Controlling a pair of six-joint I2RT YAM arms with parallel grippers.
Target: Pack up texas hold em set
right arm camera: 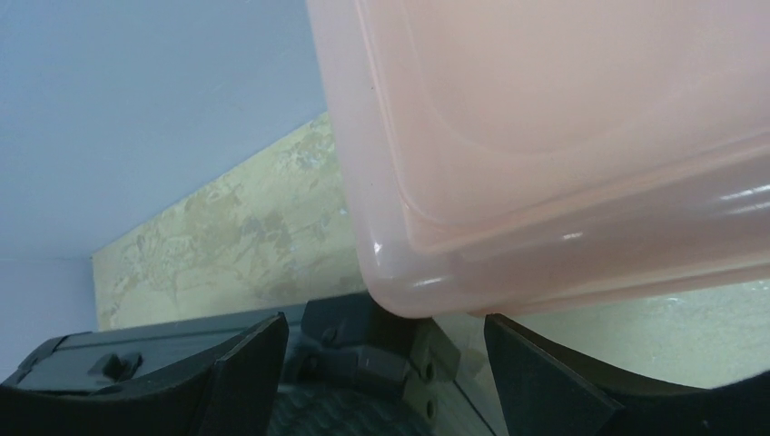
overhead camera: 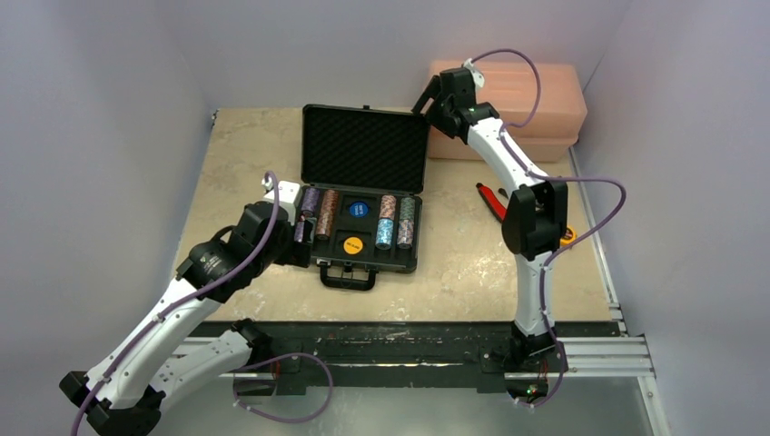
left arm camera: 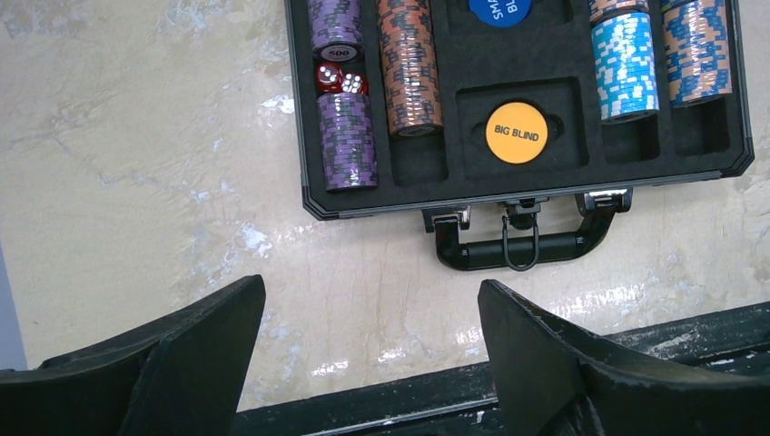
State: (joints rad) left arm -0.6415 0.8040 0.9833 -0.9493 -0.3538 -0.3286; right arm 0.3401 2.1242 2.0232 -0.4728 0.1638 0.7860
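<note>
The black case of the texas hold em set (overhead camera: 417, 247) lies open mid-table, its foam-lined lid (overhead camera: 363, 150) tipped back. In the slotted tray (left arm camera: 472, 191) lie purple chip stacks (left arm camera: 346, 141) with red dice (left arm camera: 340, 80) between them, an orange-brown stack (left arm camera: 409, 68), blue stacks (left arm camera: 625, 65), a blue disc (left arm camera: 499, 11) and a yellow "BIG BLIND" disc (left arm camera: 516, 133). My left gripper (overhead camera: 298, 243) hovers open at the tray's left side; in its wrist view the left gripper (left arm camera: 372, 313) frames bare table short of the handle (left arm camera: 518, 247). My right gripper (overhead camera: 425, 102) is open at the lid's far right corner (right arm camera: 363, 350), which sits between its fingers.
A pink translucent toolbox (overhead camera: 536, 100) stands at the back right, close above the right gripper (right arm camera: 386, 338) in the wrist view, where the pink toolbox (right arm camera: 563, 136) fills the upper right. Red-handled pliers (overhead camera: 493, 200) lie right of the case. Walls enclose the table on three sides.
</note>
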